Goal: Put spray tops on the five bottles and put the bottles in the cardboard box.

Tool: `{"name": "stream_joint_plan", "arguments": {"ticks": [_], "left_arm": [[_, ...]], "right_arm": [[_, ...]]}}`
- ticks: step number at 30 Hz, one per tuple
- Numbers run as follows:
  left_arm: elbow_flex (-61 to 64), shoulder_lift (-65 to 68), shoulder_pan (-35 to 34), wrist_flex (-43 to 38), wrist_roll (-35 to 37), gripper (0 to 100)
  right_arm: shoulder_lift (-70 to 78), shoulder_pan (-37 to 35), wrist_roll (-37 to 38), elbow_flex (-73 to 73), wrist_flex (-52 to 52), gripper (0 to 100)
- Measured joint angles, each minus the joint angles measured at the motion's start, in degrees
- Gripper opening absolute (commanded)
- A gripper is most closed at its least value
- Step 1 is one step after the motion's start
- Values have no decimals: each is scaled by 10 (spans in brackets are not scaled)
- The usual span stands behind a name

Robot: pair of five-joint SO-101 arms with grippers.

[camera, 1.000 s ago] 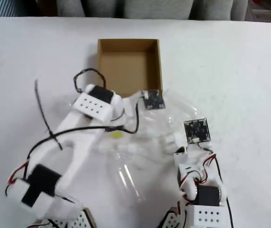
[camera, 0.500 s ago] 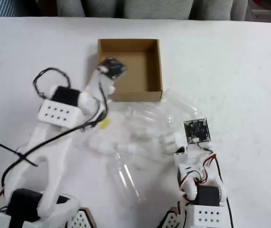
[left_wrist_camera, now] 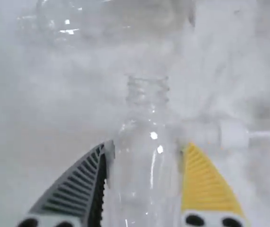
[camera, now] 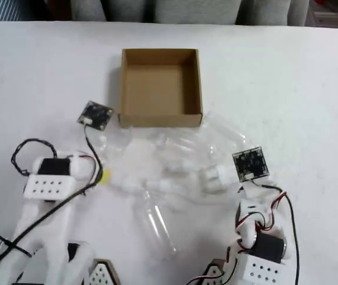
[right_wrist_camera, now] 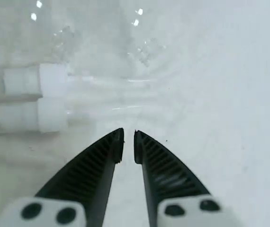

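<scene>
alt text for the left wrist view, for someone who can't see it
A clear bottle with a bare threaded neck, no spray top on it, sits between the grey and yellow jaws of the left gripper, which lie against its sides. A white spray top lies beside it on the white table, with more clear bottles beyond.

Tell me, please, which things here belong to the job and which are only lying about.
Job: box; bottle in the left gripper; other bottles; spray tops.
Lying about: table; chairs behind it.
</scene>
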Motion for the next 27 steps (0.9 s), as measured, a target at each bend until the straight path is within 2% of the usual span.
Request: {"name": "stream_joint_plan", "arguments": {"ticks": [5, 9, 15, 21, 27], "left_arm": [[0, 1, -29, -4, 52, 24], [-15, 51, -58, -5, 64, 24], [-91, 166, -113, -24, 69, 24], [-168, 272, -164, -27, 120, 26], [-231, 350, -209, -27, 133, 27]], "right_arm": [[13, -15, 1, -86, 0, 19], [113, -66, 4, -172, 5, 22], [329, -187, 5, -307, 18, 25], [515, -335, 4, -433, 66, 25], [686, -477, 5, -556, 103, 26]]}}
